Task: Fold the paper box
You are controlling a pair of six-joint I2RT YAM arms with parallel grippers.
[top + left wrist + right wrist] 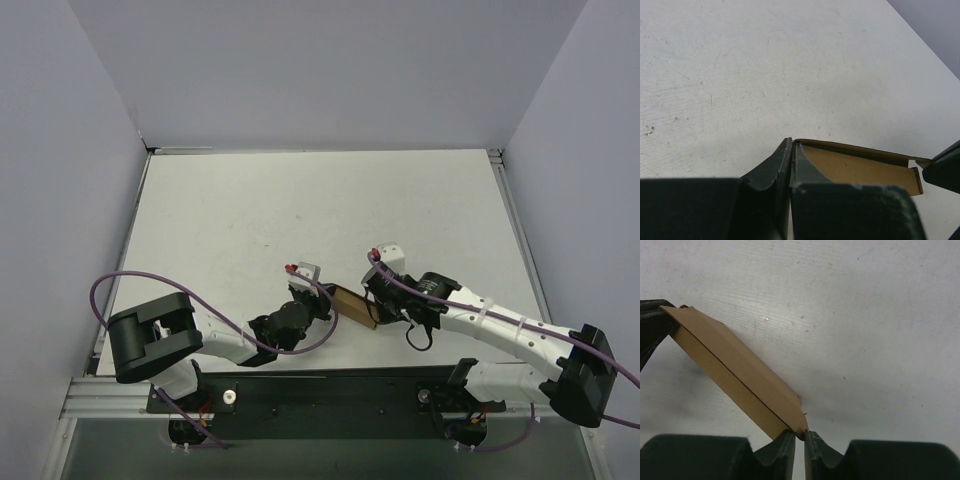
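The paper box (352, 304) is a small brown cardboard piece, held just above the white table (320, 210) between the two arms near the front edge. My left gripper (322, 300) is shut on its left end; in the left wrist view the fingers (791, 150) pinch the box's corner, and the brown panel (860, 167) stretches to the right. My right gripper (376, 304) is closing on its right end; in the right wrist view the fingertips (800, 436) close around the corner of the folded box (735, 370), which slants up to the left.
Grey walls (320, 70) enclose the table on three sides. The black base rail (330, 395) with both arm mounts runs along the near edge. Purple cables (130, 285) loop off each arm.
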